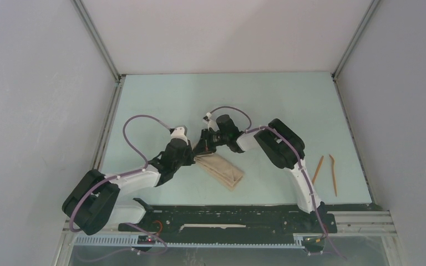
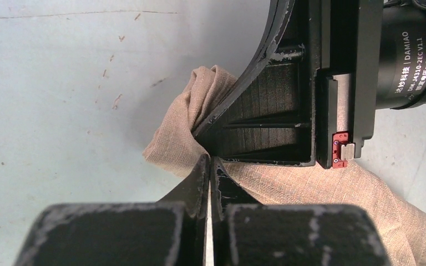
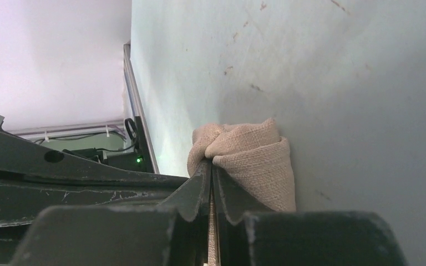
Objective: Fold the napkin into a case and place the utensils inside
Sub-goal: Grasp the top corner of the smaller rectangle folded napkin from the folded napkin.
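My right jaws grip the bunched end of the folded beige-tan cloth napkin (image 3: 255,160); my left jaws, closed, touch its edge just beside.

A pale mint table (image 1: 161,94) sits inside plain grey-white walls (image 1: 222,33) at the back and both sides, with slanting metal corner rails (image 1: 97,41). Small brown scuffs (image 2: 116,101) fleck the tabletop. Along the near edge lies a black base plate (image 1: 227,213), and in front of it a white slotted duct (image 1: 216,241).
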Controlling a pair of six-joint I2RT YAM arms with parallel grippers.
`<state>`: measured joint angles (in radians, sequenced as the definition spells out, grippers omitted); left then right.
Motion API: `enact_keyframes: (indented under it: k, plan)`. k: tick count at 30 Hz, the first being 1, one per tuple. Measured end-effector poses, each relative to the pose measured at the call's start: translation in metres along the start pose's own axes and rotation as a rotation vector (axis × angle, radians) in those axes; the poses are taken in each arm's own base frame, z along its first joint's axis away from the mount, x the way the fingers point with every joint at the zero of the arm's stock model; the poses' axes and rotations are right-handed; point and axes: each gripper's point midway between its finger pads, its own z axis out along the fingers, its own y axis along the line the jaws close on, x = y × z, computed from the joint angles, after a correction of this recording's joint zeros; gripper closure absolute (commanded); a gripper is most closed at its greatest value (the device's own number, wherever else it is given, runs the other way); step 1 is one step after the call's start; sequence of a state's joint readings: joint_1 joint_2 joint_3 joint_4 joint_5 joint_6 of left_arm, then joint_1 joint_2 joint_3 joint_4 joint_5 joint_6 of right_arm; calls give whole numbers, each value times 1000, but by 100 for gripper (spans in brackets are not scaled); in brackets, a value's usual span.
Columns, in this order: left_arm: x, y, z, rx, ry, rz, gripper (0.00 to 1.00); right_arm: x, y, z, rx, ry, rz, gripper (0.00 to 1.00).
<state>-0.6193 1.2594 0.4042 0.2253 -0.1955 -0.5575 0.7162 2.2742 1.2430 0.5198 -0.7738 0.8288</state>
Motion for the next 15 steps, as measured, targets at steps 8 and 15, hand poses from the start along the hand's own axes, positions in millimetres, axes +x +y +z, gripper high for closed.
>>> enact_keyframes:
  k: [8, 15]
  plan:
    - [-4, 10, 1, -52, -22, -6, 100, -6, 3, 11, -26, 27, -18, 75]
    - [-6, 5, -1, -27, -28, -25, 100, -4, 2, -8, -3, -8, -8, 69]
